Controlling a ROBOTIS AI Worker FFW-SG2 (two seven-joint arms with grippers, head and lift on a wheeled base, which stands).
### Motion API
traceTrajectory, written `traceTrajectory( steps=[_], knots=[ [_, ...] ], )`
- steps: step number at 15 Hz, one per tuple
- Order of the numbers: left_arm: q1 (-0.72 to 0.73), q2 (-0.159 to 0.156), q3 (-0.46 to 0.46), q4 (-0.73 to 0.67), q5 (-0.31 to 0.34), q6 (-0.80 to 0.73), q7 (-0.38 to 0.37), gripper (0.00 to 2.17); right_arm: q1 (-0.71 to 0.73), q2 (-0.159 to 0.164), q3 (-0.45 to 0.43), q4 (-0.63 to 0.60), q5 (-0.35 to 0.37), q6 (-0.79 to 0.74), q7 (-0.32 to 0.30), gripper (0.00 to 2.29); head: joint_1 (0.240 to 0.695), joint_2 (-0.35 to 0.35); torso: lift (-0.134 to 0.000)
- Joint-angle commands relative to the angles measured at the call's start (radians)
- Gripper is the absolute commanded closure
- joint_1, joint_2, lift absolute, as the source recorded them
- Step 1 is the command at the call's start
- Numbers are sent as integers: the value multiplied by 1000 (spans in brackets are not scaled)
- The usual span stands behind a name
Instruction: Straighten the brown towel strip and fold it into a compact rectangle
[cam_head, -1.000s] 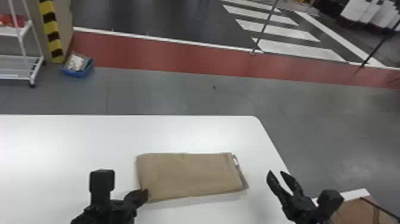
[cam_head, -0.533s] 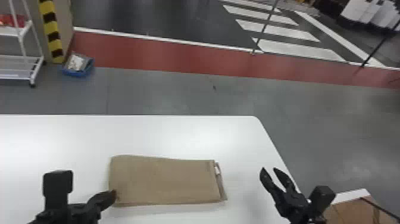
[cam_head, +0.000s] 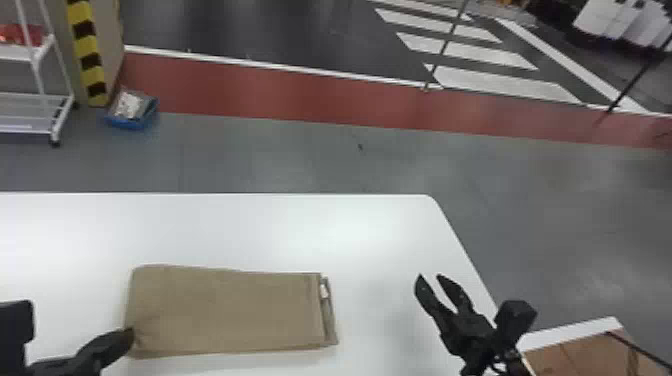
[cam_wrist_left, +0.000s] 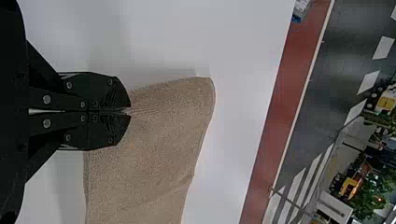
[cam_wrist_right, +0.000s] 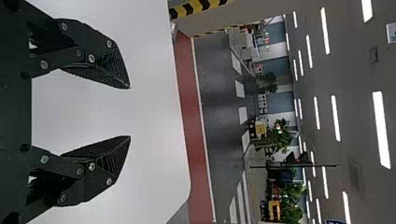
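The towel strip (cam_head: 225, 312) is brown, table (cam_head: 370, 235) white, tape (cam_head: 93, 75) striped yellow and seemingly black.

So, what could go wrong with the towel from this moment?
The left fingers are shut on the towel at one corner, so a pull might skew the fold. Its layers are uneven at the right end, so the rectangle could finish untidy. The right fingers are open, off the towel, so that end may slide.

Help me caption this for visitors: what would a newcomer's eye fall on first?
Probably the brown towel, lying folded on the white table, its near left corner pinched by the left gripper. Next comes the right gripper, open near the table's right edge, then the red floor strip beyond.
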Motion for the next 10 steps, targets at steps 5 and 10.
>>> traceTrajectory(
  steps=[5,10],
  knots=[
    [24,0,-11,-29,20,46,1,1686,-23,22,86,-35,0,52,-50,596,695,-334,0],
    [60,12,8,-144,26,111,-5,313,-38,34,127,-37,-4,107,-71,478,695,-300,0]
  ],
)
